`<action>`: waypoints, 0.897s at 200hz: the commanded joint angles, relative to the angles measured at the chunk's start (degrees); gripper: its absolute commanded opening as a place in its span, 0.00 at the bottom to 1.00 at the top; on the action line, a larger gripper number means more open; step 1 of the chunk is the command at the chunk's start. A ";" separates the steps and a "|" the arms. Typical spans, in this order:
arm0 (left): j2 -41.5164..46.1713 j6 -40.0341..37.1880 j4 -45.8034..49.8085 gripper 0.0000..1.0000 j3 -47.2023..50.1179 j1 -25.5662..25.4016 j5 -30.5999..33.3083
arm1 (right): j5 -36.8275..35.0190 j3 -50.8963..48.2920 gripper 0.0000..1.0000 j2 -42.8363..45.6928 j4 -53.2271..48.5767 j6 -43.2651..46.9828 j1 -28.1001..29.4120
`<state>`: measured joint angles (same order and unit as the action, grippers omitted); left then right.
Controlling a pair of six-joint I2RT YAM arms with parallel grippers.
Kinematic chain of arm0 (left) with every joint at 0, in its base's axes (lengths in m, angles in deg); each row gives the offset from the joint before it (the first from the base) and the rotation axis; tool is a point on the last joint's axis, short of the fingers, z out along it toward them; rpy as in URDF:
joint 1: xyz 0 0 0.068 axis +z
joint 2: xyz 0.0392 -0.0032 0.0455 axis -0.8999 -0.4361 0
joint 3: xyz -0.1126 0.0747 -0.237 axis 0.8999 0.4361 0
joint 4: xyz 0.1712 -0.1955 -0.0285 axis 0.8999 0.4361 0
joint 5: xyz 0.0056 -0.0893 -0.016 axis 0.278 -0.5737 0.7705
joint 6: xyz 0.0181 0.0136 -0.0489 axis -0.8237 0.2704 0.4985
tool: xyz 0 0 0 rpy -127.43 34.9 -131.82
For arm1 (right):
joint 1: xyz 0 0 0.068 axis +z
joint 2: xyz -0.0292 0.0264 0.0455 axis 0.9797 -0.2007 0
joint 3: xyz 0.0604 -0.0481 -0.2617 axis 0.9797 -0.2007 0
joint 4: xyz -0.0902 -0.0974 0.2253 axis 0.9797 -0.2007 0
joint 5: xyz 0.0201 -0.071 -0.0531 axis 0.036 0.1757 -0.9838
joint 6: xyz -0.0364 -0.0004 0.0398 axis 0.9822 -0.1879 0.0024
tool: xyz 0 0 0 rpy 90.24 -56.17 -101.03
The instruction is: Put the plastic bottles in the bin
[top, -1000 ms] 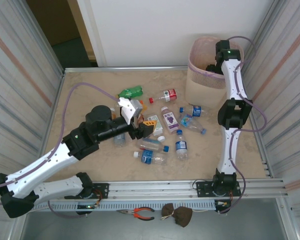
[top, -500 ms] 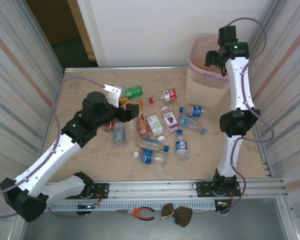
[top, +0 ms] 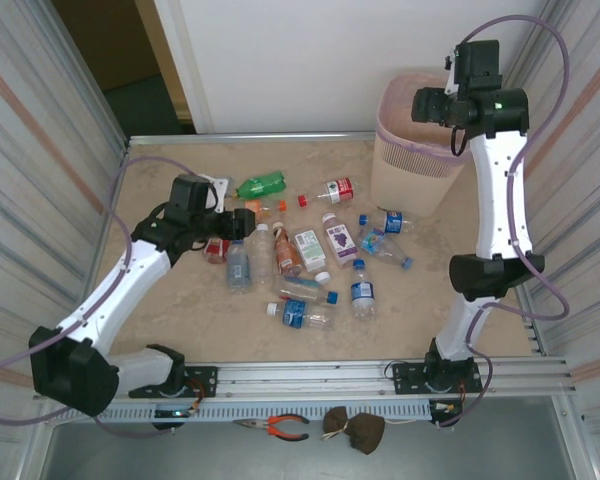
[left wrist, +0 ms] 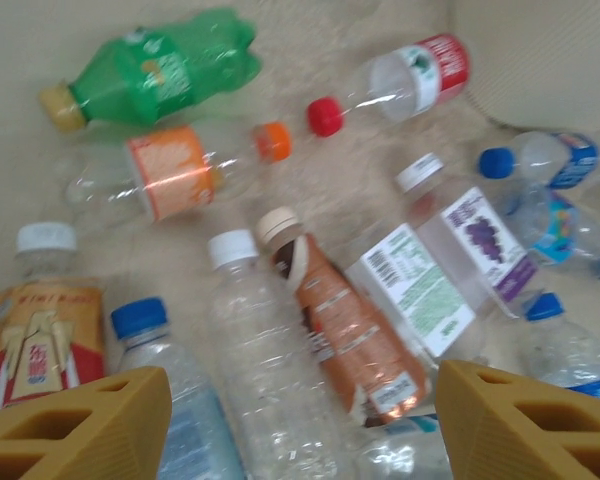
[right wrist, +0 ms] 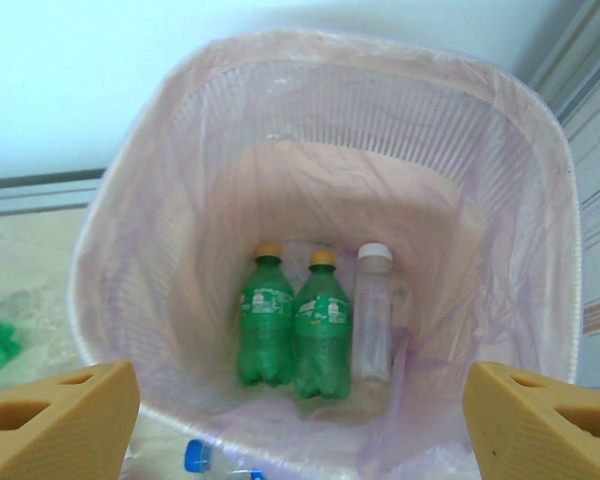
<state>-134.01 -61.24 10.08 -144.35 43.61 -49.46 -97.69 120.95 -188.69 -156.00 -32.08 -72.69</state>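
Bottles (top: 310, 265) lie scattered on their sides across the middle of the counter (top: 180, 330), over 10 of them, many touching or crossing one another. The bin (top: 405, 180) stands at the far right corner. Inside it are 2 green bottles (right wrist: 265, 325) side by side and 1 clear bottle (right wrist: 373, 315) just beside them.

The left hand (left wrist: 300, 430) hovers above the left part of the heap with its fingers spread and nothing between them. Below it lie a clear bottle with a white cap (left wrist: 260, 340) and a brown-orange bottle (left wrist: 345, 330), pressed flank to flank. The right hand (right wrist: 300, 420) hangs over the mouth of the bin, released and empty.

These bottles look empty, so I judge them very light, thin-walled and quick to dent. They are round and smooth, so they will probably roll or squirt out of a shallow pinch. The safest hold is likely across the middle of the body, square to its length, where a label adds some friction. The brown-orange bottle looks stiffest, but its close neighbour leaves little room for a finger on that side.
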 commanded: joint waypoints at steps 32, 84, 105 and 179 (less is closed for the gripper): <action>-6.35 -10.79 11.36 0.72 -5.74 6.44 -3.57 | 2.23 -6.56 0.83 7.41 1.26 -1.53 0.59; -13.81 -20.09 19.38 0.73 -9.09 11.26 0.37 | 2.53 -11.44 0.83 10.85 1.94 -1.43 0.65; -18.11 -23.35 21.53 0.73 -10.73 11.35 1.93 | 2.64 -12.40 0.83 11.70 2.06 -1.35 0.59; -29.22 -26.53 22.78 0.73 -15.16 11.92 4.58 | 2.37 -13.57 0.84 13.31 1.49 -0.22 0.50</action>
<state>-161.36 -85.33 30.43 -156.87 54.87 -45.94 -95.39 107.79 -177.59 -154.67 -32.40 -72.38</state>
